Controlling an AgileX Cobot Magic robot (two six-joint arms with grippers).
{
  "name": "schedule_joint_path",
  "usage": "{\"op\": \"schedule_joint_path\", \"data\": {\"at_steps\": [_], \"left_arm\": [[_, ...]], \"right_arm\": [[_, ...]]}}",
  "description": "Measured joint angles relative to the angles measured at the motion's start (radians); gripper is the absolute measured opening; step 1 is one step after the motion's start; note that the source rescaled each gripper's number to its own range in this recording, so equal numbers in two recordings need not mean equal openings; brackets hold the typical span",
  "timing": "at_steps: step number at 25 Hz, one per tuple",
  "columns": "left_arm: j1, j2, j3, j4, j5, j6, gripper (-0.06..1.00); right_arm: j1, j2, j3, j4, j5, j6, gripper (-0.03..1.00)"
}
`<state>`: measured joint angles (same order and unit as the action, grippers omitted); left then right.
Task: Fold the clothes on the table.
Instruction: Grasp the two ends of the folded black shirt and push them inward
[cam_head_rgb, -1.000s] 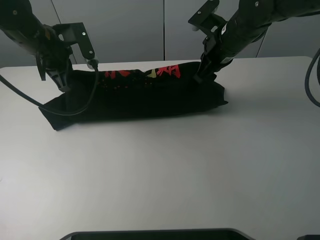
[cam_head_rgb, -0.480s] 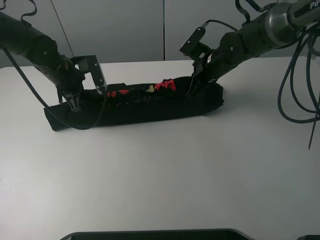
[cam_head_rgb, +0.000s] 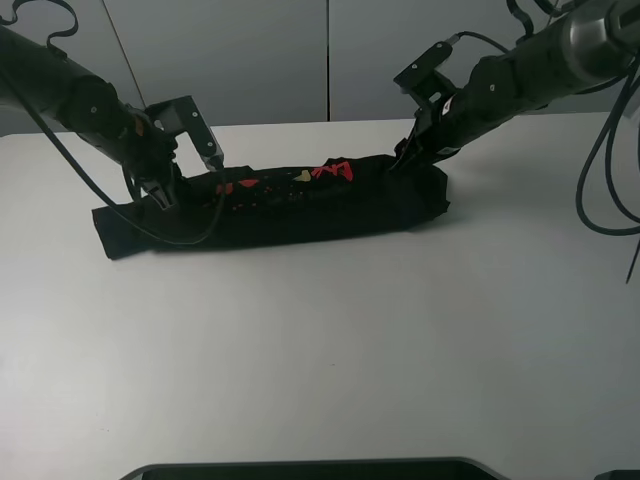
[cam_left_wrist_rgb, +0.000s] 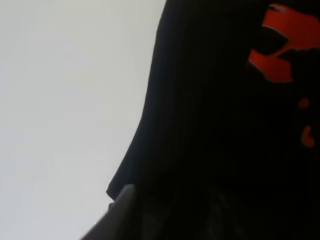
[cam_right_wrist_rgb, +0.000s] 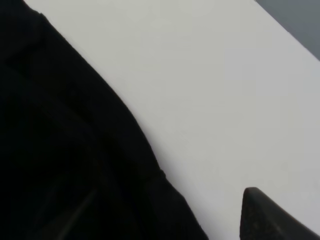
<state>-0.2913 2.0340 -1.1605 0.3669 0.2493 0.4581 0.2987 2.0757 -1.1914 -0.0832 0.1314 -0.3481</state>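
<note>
The black T-shirt (cam_head_rgb: 300, 205) lies on the white table (cam_head_rgb: 320, 350) as a long folded band, with red and yellow print along its far edge. My left gripper (cam_head_rgb: 165, 192) is down at the band's left part, over the cloth. My right gripper (cam_head_rgb: 403, 160) is at the band's far right corner. The left wrist view shows black cloth (cam_left_wrist_rgb: 210, 125) with red print and one finger (cam_left_wrist_rgb: 122, 210) off to the side. The right wrist view shows plain black cloth (cam_right_wrist_rgb: 60, 140) and one finger (cam_right_wrist_rgb: 265, 215) over bare table, apart from the cloth. Both jaws look open.
Grey wall panels (cam_head_rgb: 330, 60) stand behind the table's far edge. Black cables (cam_head_rgb: 600, 200) hang at the right, and one loops over the shirt's left part (cam_head_rgb: 190, 235). A dark edge (cam_head_rgb: 300, 468) runs along the front of the table.
Both grippers came down from holding the shirt's far edge up, and the band has settled flatter. The right gripper has since drawn back toward the far right corner.
</note>
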Motion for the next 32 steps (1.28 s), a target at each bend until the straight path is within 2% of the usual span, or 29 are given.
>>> {"op": "schedule_joint_path", "data": {"at_steps": [2, 4, 6, 10, 14, 20, 32], "left_arm": [[0.0, -0.015, 0.0, 0.0, 0.009, -0.033, 0.58], [0.0, -0.039, 0.0, 0.0, 0.022, -0.064, 0.64], [0.0, -0.073, 0.0, -0.002, 0.042, -0.079, 0.65], [0.0, -0.151, 0.0, -0.03, 0.099, -0.087, 0.66], [0.0, -0.221, 0.0, -0.043, 0.171, -0.16, 0.66], [0.0, -0.282, 0.0, -0.055, 0.253, -0.194, 0.66], [0.0, -0.334, 0.001, -0.059, 0.279, -0.194, 0.66]], "right_arm": [[0.0, -0.036, 0.0, 0.029, 0.034, 0.053, 0.65], [0.0, -0.079, 0.0, 0.071, 0.085, 0.089, 0.65], [0.0, -0.125, 0.0, 0.119, 0.143, 0.106, 0.69], [0.0, -0.169, 0.0, 0.227, 0.261, 0.116, 0.88], [0.0, -0.163, 0.0, 0.281, 0.332, 0.148, 0.93], [0.0, -0.13, 0.0, 0.304, 0.341, 0.183, 0.93], [0.0, 0.028, 0.0, 0.303, 0.333, 0.201, 0.93]]}}
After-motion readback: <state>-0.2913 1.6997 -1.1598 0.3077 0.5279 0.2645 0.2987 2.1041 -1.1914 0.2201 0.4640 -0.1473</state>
